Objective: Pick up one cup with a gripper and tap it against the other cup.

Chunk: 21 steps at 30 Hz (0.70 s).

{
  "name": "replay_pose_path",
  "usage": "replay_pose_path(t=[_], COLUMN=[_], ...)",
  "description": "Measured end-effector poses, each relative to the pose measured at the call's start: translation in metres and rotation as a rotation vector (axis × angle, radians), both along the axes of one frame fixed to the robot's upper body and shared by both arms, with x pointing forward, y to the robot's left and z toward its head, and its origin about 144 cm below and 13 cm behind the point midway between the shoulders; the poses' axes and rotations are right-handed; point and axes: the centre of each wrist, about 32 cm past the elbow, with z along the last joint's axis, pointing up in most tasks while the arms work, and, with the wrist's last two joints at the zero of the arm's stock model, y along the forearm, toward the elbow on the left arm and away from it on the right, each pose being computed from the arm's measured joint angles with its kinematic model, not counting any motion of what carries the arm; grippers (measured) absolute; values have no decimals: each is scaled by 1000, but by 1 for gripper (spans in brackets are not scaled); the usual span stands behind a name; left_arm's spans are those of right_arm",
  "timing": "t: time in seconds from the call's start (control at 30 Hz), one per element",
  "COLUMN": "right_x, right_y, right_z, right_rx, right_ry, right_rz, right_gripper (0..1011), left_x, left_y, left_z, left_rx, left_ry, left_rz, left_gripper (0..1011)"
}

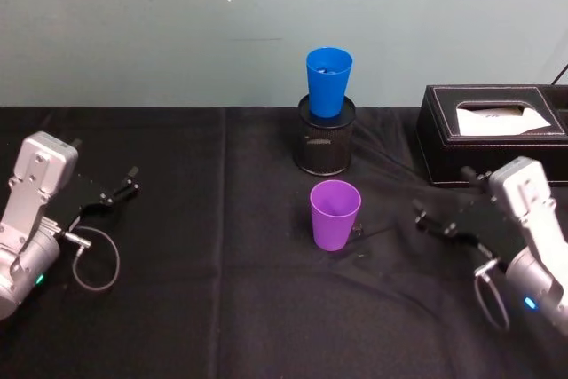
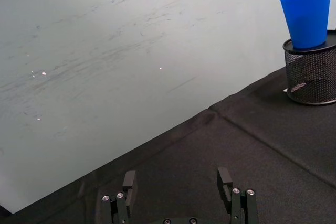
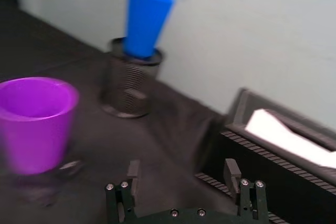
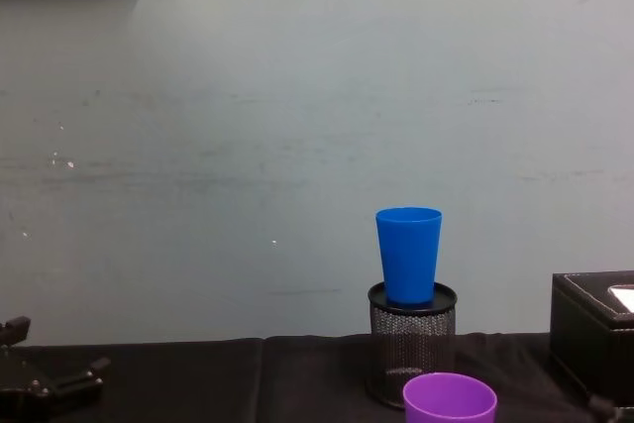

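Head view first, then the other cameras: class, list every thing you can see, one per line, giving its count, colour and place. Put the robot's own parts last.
purple cup: one, purple, upright on the cloth, just in front of the pen pot
blue cup: one, bright blue, upright, standing on top of the upturned pen pot
pen pot: one, black wire mesh, middle of the table, toward the wall
tissue box: one, black with a white tissue, back right of the table
cloth: one, black, covering the table
wall: one, pale grey-green, behind the table
left gripper: one, black, open, at the table's left side
right gripper: one, black, open, at the right, near the tissue box
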Motion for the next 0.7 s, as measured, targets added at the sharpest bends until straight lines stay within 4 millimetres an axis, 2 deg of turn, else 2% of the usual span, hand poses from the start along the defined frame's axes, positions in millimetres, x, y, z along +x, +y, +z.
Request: replay_pose_path(t=[0.33,0.5,0.7], right_x=[-20,-14,3], right_y=[24,37,48], right_z=[-12,-17,-20], right_rx=[121,143,157], right_ry=[115,124,116], right_rz=[238,272,257], right_gripper=[1004,1004,1004], left_x=[0,0,0], left_y=[0,0,0], left_z=[0,0,0], left_rx=[0,0,0], left_ry=[0,0,0], left_rz=[0,0,0], left_gripper=[1000,1000,1000])
